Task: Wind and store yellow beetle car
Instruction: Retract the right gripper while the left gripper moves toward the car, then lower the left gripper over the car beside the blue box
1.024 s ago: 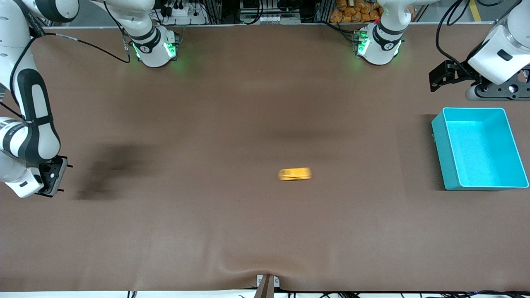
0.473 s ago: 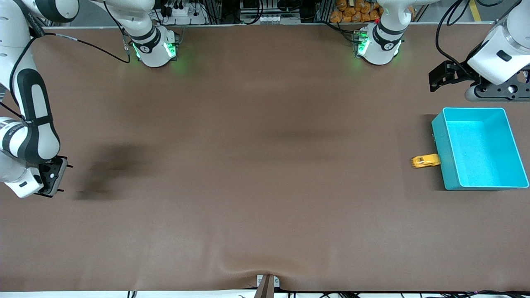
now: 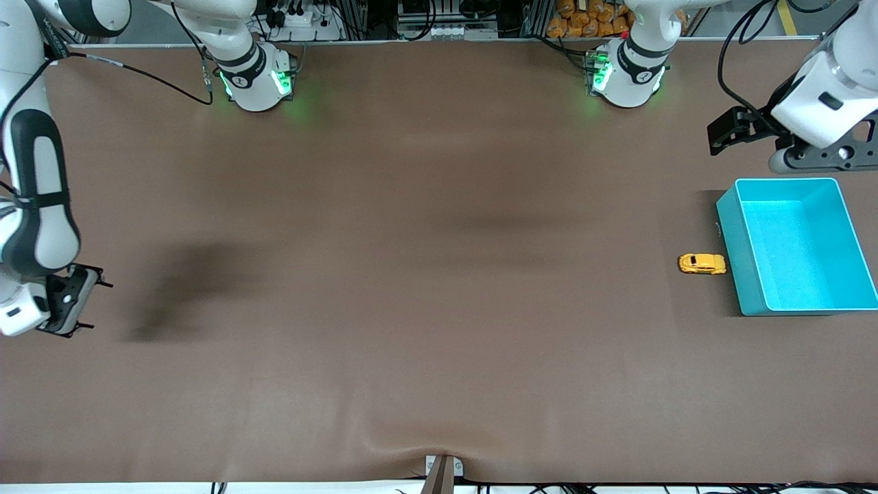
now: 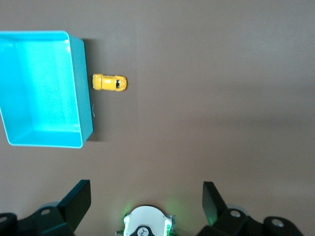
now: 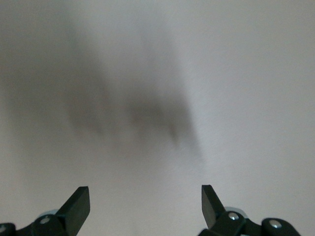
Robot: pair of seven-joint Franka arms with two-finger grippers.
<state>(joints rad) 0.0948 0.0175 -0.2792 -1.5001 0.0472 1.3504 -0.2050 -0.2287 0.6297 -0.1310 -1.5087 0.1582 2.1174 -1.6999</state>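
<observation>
Yellow beetle car (image 3: 702, 263) sits just beside the teal bin (image 3: 734, 261), awaiting storing; we hold left hand (image 4: 146, 196) and right hand (image 5: 145, 196) wide, empty.

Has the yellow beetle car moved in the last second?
Yes. The yellow beetle car has rolled from mid-table toward the left arm's end and now sits beside the teal bin, outside it.

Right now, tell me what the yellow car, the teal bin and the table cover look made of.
Yellow beetle car: glossy painted shell, metal or plastic, unclear. Teal bin: smooth moulded plastic by its thin, even walls. Table cover: matte brown mat, likely soft, since it ripples at the camera's edge.
</observation>
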